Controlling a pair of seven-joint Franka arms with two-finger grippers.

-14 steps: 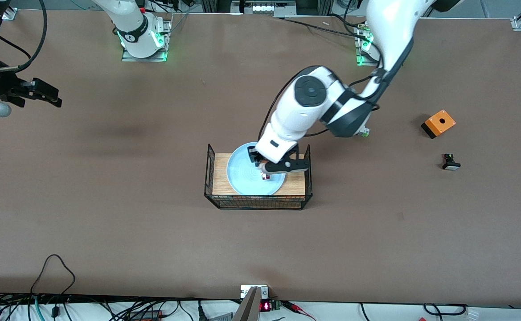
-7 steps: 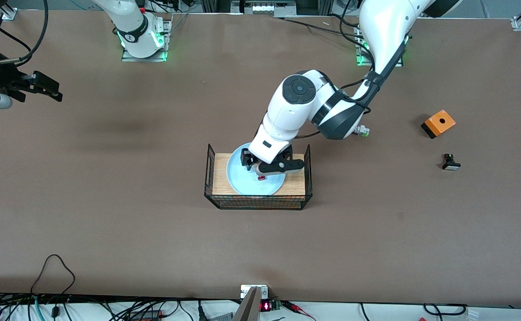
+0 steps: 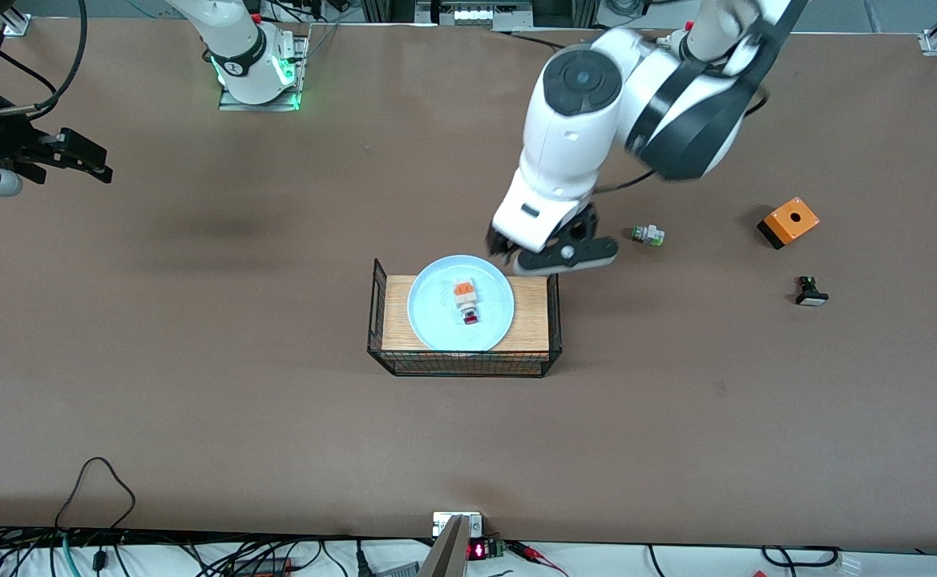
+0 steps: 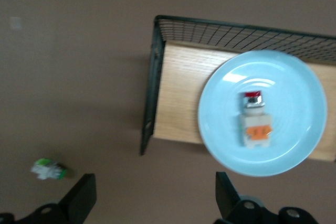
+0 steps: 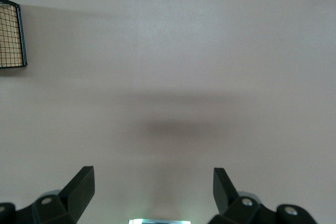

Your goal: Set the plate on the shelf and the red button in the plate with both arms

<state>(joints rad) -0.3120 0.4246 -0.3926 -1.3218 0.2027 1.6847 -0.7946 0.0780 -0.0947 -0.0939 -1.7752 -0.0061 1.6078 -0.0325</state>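
Note:
The pale blue plate (image 3: 434,308) (image 4: 294,85) lies on the wooden floor of a black wire basket (image 3: 553,320) (image 4: 151,87). On the plate's middle lies the red button (image 3: 466,302) (image 4: 255,120), a white part with an orange block and a red tip, and nothing touches it. My left gripper (image 3: 548,247) (image 4: 155,184) hangs open and empty over the bare table, just off the basket's corner at the left arm's end. My right gripper (image 3: 75,164) (image 5: 152,179) waits open and empty over bare table at the right arm's end.
A white green-tipped part (image 3: 648,236) (image 4: 48,169) lies on the table close to the left gripper. An orange box (image 3: 789,222) and a black button with a white cap (image 3: 810,292) sit toward the left arm's end. One corner of the basket (image 5: 13,35) shows in the right wrist view.
The left gripper opened, left the red button lying on the plate, then rose and drew back off the basket toward its base. The right arm barely shifted.

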